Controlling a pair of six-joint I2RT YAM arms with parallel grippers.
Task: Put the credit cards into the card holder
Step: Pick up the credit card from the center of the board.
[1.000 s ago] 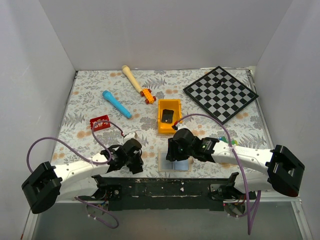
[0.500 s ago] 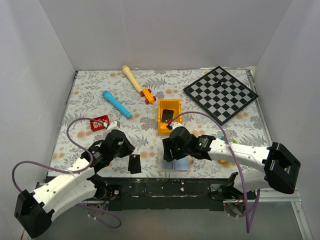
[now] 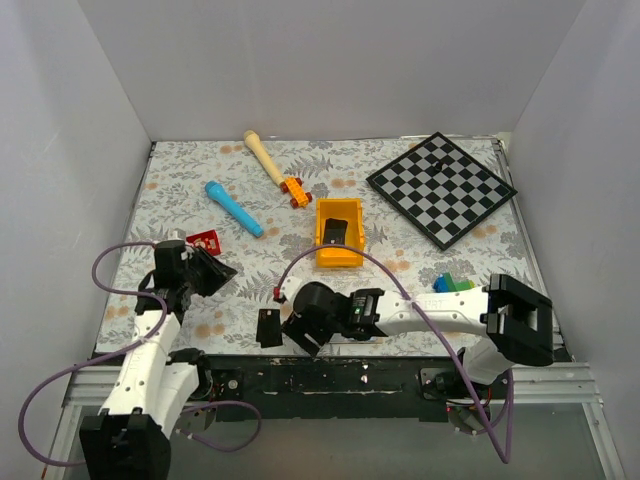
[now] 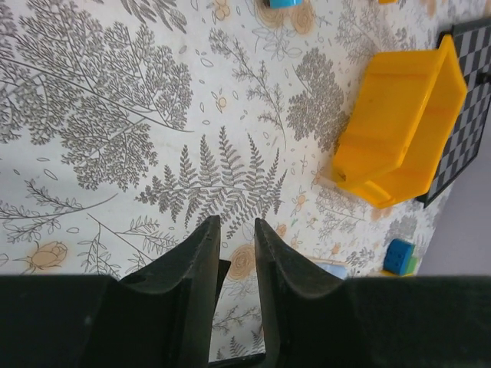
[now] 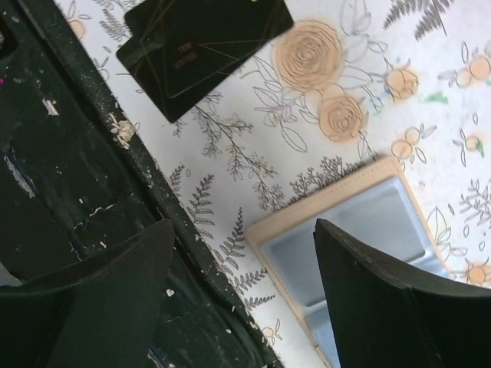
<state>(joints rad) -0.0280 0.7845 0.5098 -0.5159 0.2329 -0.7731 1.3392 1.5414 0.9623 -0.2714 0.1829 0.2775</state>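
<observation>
**– Any room near the edge?**
**– Tight.** My right hand (image 5: 242, 230), spread and empty, hovers by the card holder (image 5: 360, 230). The black card (image 5: 203, 46) lies at the desk (image 5: 430, 92) front edge. My left hand (image 4: 236, 230) is barely parted, empty.

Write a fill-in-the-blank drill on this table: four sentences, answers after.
1. The near-edge card is ___.
2. The far card, by the left tool, is ___.
3. The holder lies ___, its blue-grey lining showing.
4. The wide-open tool nearest the holder is the ___ one.

Answers: black; red; open; right
</observation>
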